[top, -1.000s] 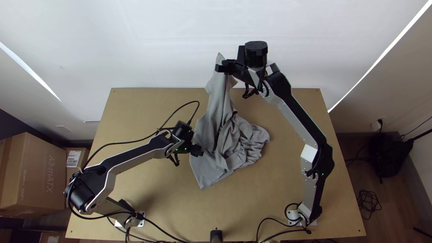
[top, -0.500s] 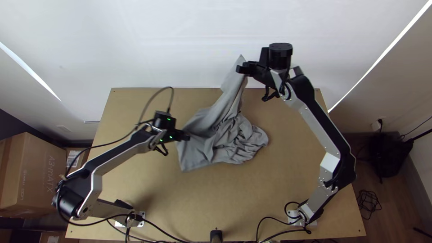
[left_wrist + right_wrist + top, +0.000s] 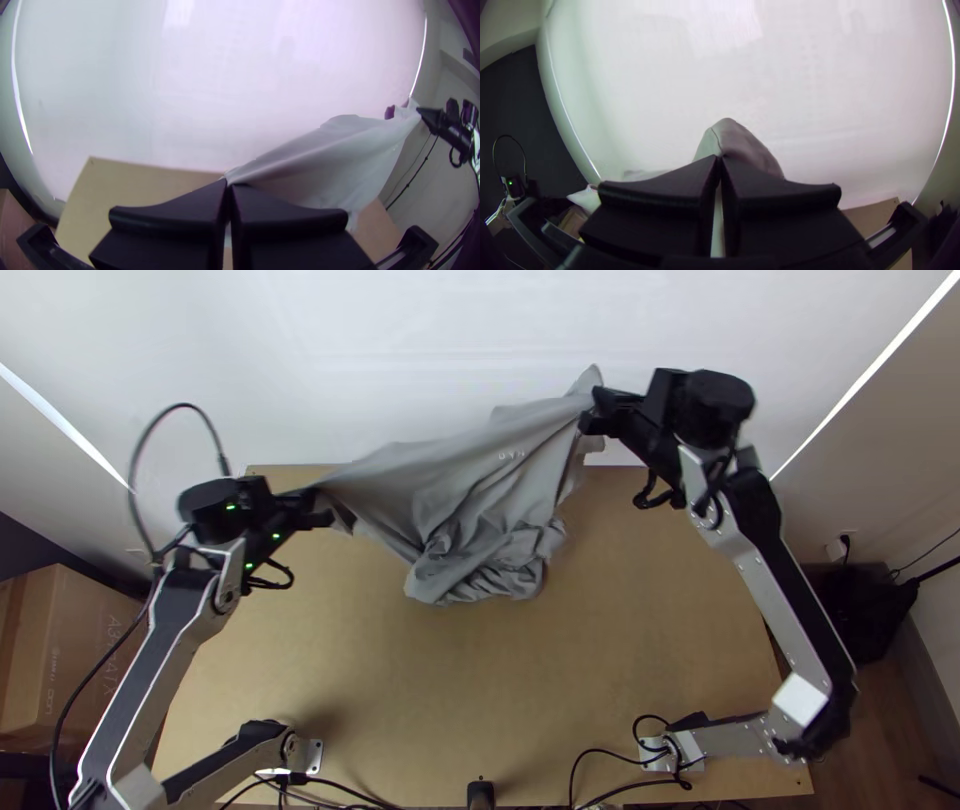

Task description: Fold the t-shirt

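Overhead, the grey t-shirt (image 3: 460,485) hung stretched between the left gripper (image 3: 323,506) and right gripper (image 3: 592,411), bunched lower down over the table (image 3: 600,670). By the left wrist view, fingers (image 3: 170,215) pinched cloth; by the right's, likewise (a rounded peak poked up beyond).

Left: pale printed lettering (image 3: 114,626), large and small, is borne by the big brown cardboard box (image 3: 82,598). Far side: small white print (image 3: 512,455), illegible, is carried on the grey fabric t-shirt (image 3: 430,485).
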Available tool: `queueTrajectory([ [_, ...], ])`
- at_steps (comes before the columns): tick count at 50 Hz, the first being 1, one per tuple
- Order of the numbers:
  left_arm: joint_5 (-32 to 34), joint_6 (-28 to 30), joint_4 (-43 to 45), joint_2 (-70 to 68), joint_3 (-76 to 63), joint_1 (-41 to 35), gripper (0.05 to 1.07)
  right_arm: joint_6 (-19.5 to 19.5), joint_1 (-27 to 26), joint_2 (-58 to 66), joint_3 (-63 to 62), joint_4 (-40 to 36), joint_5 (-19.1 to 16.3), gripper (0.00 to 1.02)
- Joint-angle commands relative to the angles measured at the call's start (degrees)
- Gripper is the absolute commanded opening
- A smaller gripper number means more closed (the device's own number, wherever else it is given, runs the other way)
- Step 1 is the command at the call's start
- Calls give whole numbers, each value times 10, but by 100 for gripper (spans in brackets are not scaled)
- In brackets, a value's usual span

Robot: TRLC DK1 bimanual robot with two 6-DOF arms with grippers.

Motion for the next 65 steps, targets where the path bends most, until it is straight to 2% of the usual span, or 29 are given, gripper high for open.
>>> queueTrajectory([
  [1, -10, 1, 14, -56, 37, 32, 8, -22, -7, -97, -46, 68, 17, 2],
  [14, -10, 8, 12, -142, 91, 94, 8, -29, -3, -225, -99, 88, 17, 2],
  [25, -10, 5, 7, -197, 150, 121, 8, -60, 53, -312, -124, 137, 17, 2],
  [29, -10, -2, 5, -204, 176, 127, 8, -54, 56, -330, -118, 144, 17, 2],
  [34, -9, -8, -25, -200, 211, 125, 8, -23, 58, -351, -119, 133, 16, 2],
  [43, 4, -11, -60, -183, 199, 85, 8, -11, 67, -407, -221, 65, 17, 2],
  [50, 7, -12, -69, -163, 160, 7, 8, -11, 67, -473, -348, 42, 17, 2],
  [59, 9, 24, -69, -127, 104, -86, 8, -10, 48, -545, -489, 36, 17, 2],
  [65, 16, 55, -56, -97, 58, -135, 8, 9, 29, -578, -561, 7, 17, 2],
])
